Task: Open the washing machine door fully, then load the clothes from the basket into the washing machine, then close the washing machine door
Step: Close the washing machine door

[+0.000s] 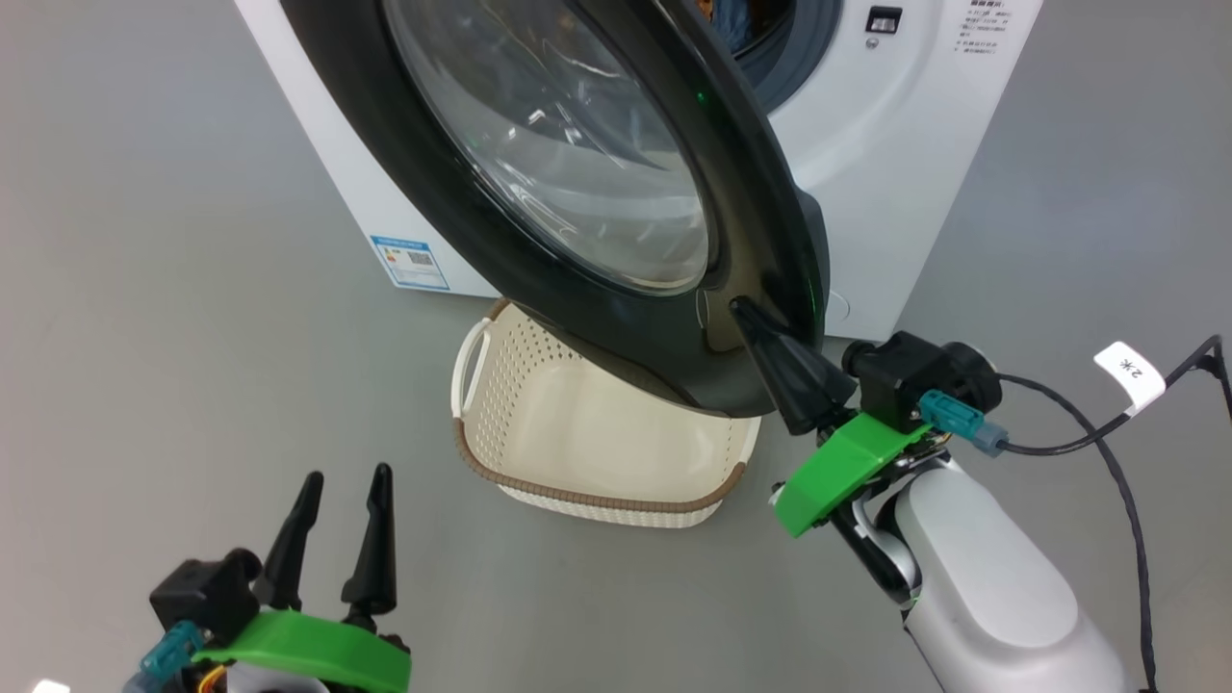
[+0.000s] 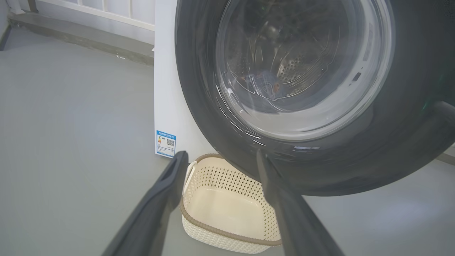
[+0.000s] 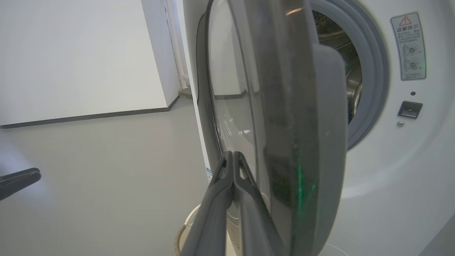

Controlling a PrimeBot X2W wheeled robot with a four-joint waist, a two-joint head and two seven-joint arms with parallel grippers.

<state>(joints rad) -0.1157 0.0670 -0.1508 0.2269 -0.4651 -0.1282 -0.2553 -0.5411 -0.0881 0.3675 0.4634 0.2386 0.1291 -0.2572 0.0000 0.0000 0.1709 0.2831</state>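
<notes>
Nearest the robot, the left pincer [image 1: 347, 474] is hovering over the grey floor [image 1: 144, 337] with its two long dark fingers spread wide, holding nothing. The right pincer [image 1: 741, 310] is reaching forward with its fingers pressed together, the tips touching the lower free edge of the large round washing machine door [image 1: 443, 202], a glossy black ring around a bulging clear glass bowl. Just beneath that door, the small cream-white perforated plastic basket [image 1: 577, 499] with a brown woven-look rim is sitting empty on the floor. The door is standing open, angled away from the white boxy front-loading washing machine [image 1: 866, 173]. Through the glass, the light blue printed clothes [image 2: 265, 80] are lying inside the perforated steel drum [image 2: 295, 67], so loading seems done and closing is what is left. The door is probably rigid and weighty, and its ring is looking slick. Pushing on the black rim at its free edge, not on the glass, should be giving the best leverage.
</notes>
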